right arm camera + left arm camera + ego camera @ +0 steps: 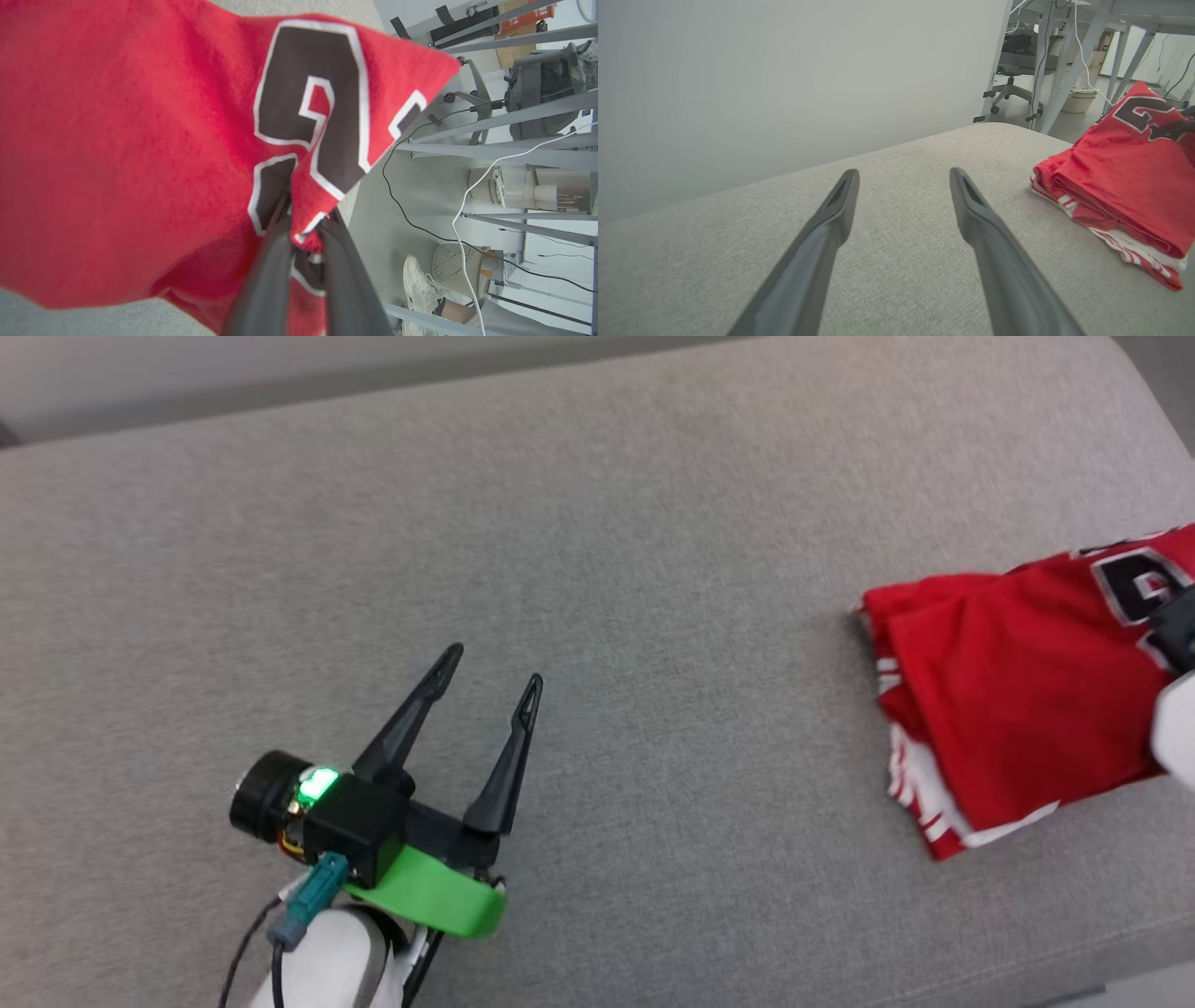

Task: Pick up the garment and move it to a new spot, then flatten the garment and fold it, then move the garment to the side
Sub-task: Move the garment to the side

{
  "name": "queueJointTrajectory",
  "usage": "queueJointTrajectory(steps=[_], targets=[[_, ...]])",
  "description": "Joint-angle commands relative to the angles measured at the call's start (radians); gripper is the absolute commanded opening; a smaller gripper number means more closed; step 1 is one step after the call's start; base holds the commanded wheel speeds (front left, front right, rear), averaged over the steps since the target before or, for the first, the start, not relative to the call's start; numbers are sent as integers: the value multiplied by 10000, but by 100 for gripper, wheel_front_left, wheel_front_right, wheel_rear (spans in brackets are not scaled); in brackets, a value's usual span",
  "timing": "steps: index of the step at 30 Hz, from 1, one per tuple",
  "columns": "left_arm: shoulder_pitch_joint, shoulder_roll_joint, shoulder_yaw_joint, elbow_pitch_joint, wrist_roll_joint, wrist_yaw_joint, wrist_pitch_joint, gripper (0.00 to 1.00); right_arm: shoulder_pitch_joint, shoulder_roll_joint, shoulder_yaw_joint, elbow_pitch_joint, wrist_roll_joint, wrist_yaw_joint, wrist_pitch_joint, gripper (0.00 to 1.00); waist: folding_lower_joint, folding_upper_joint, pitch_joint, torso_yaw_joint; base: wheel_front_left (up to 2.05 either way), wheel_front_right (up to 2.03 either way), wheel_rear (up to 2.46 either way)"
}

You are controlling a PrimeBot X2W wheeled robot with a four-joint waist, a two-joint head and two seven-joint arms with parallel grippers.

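The right hand [308, 212] pinches the folded garment [1008, 709] by its number at the grey cushion's [607, 504] right end — a grip for carrying it aside, I'd say. The left hand [495, 667] hovers well apart, fingers spread — keeping clear.

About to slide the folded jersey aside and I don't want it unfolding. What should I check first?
1. Right gripper shut on the jersey: ok, pinching fabric at the black number.
2. All folded layers caught: cannot tell.
3. Jersey folded: ok, layers stacked, striped trim at the bottom.
4. Left gripper open and apart from the jersey: ok.
5. Room on the grey cushion past the jersey's right side: cannot tell, it runs off the head view.
6. Person's shoe on the floor by the desk legs: cannot tell how near.
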Motion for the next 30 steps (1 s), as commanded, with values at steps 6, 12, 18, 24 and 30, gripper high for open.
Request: queueJointTrajectory(steps=[6, 12, 18, 24, 30], targets=[[-741, 598, -218, -608, 115, -27, -57, 100, -585, 77, -1552, 1669, -833, -17, -1375, 0, 0, 105, 2266, -755, 0, 0, 0], [-1016, 1005, -126, -1196, 178, -27, -55, 100, -765, 352, -3183, 3080, -2055, -17, -2390, 0, 0, 105, 3063, -474, 0, 0, 0], [-1276, 1292, -52, -1770, 243, -26, 65, 100, -1153, 941, -5250, 4031, -2986, -17, -2997, 0, 0, 105, 3787, -131, 0, 0, 0], [-1485, 1340, -82, -2067, 248, -4, 130, 100, -1710, 1475, -6735, 5351, -3712, -17, -3917, 0, 0, 105, 4092, 144, 0, 0, 0], [-1484, 1244, -176, -1933, 208, 54, 90, 100, -2112, 1872, -7450, 6114, -4325, -17, -4603, 100, 0, 105, 3772, 241, 0, 0, 0]])
